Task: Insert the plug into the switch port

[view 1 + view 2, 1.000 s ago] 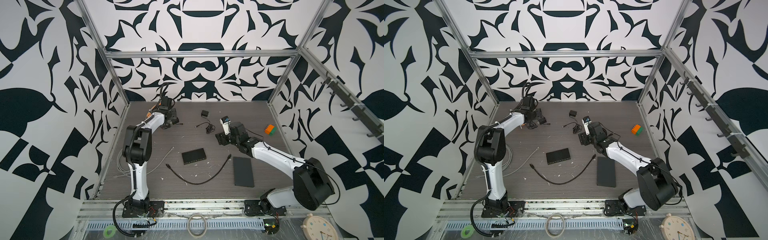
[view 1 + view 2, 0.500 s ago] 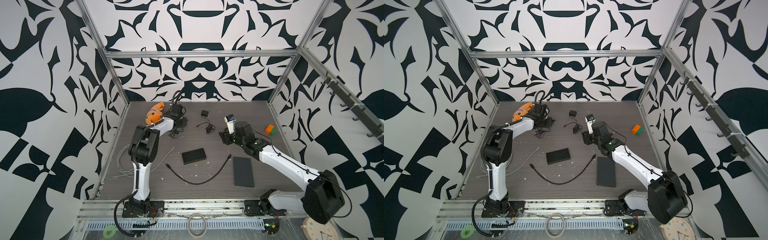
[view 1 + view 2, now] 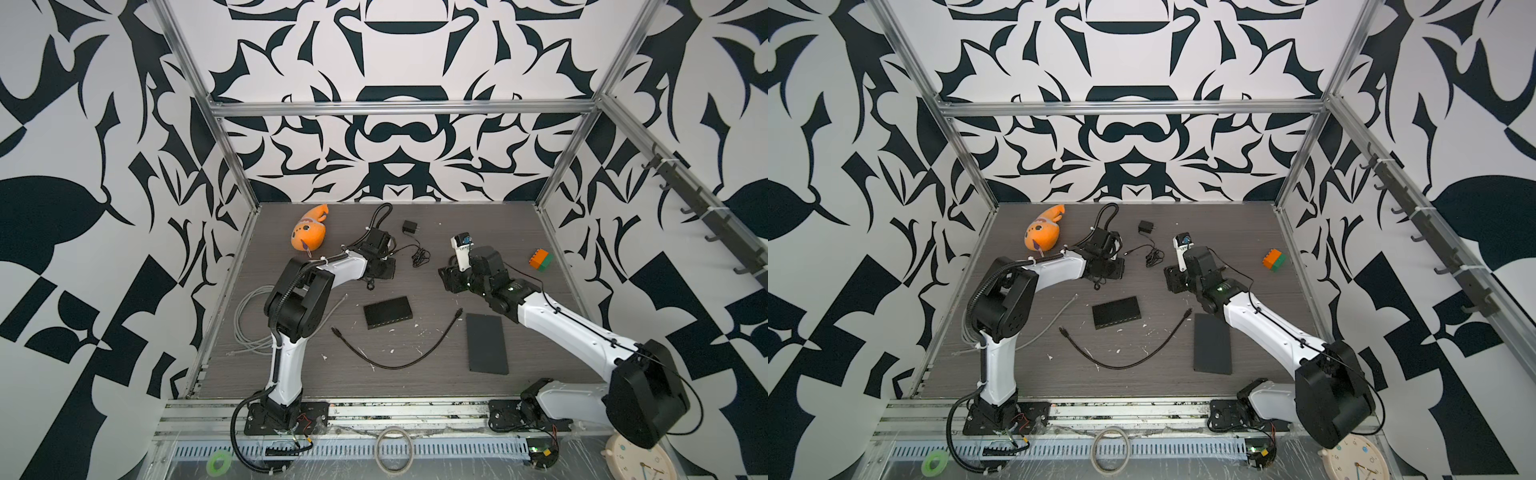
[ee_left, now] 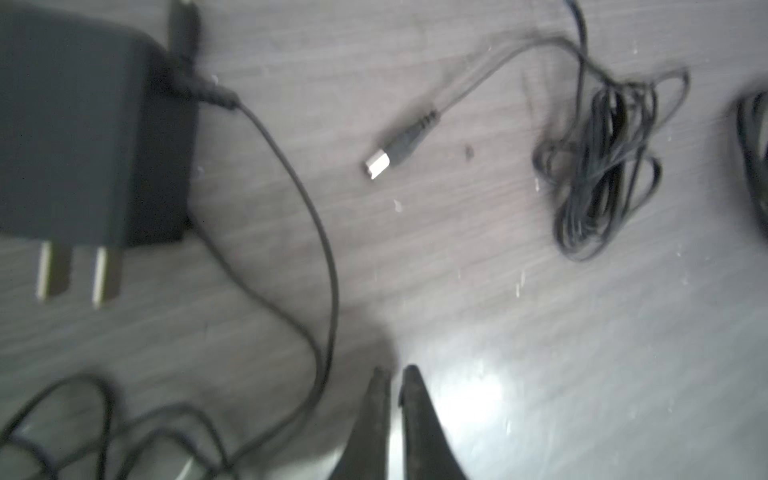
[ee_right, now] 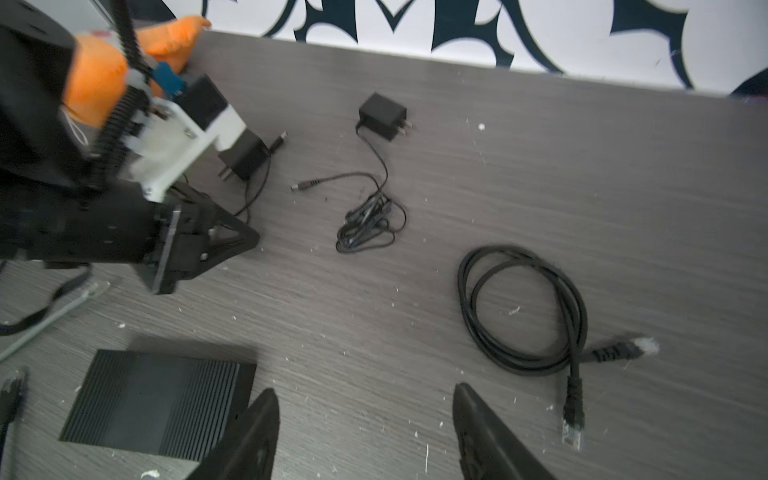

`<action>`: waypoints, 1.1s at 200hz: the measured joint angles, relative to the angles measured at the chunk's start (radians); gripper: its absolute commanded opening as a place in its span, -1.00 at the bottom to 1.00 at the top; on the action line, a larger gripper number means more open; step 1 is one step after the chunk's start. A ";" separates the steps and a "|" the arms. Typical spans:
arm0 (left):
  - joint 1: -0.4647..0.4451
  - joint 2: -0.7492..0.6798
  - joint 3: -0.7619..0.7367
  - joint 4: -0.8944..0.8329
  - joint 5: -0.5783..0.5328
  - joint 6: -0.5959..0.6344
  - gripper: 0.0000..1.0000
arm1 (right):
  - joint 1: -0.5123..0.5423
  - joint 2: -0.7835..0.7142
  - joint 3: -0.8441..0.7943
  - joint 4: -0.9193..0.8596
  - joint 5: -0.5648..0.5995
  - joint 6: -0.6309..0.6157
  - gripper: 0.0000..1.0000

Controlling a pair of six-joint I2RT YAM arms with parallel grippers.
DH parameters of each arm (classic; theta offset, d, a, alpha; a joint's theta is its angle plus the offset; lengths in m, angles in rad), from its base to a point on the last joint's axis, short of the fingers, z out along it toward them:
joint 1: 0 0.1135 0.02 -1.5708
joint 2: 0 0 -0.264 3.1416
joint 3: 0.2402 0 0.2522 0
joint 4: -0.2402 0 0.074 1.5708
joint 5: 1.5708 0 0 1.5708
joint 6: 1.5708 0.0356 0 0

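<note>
Between the left fingers (image 4: 419, 415) only a thin slit shows and nothing sits in it; they hang barely parted just above the surface (image 4: 540, 332). Beyond their tips the barrel plug (image 4: 397, 145) lies loose on the wood, with one power adapter (image 4: 83, 124), two prongs showing, on one side of it and the bundled cord (image 4: 598, 166) on the other. The right fingers (image 5: 253, 436) stand wide apart and hold nothing, near the one switch (image 5: 153, 399), which lies flat and well apart from the barrel plug. Farther back, toward the wall, sits a second power adapter (image 5: 382, 114), so there are two. Cables number three: a coiled black network cable (image 5: 523, 307) near the right fingers, a long black cable (image 3: 390, 368) curved in front of the switch in both top views, and a grey cable (image 3: 237, 320) looped at the left edge. One black slab (image 3: 486, 349), one orange plush fish (image 3: 308, 235) and one orange-and-green block (image 3: 540, 260) also lie on the surface.
</note>
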 measured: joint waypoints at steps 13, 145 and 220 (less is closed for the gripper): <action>-0.005 -0.026 -0.014 -0.008 0.014 -0.011 0.04 | 0.000 0.015 -0.001 0.002 -0.009 0.006 0.38; -0.025 -0.659 -0.547 -0.158 -0.011 -0.422 0.36 | 0.187 0.301 -0.014 0.149 -0.204 0.136 0.51; -0.053 -0.623 -0.616 -0.002 0.074 -0.562 0.33 | 0.188 0.375 -0.066 0.270 -0.248 0.224 0.39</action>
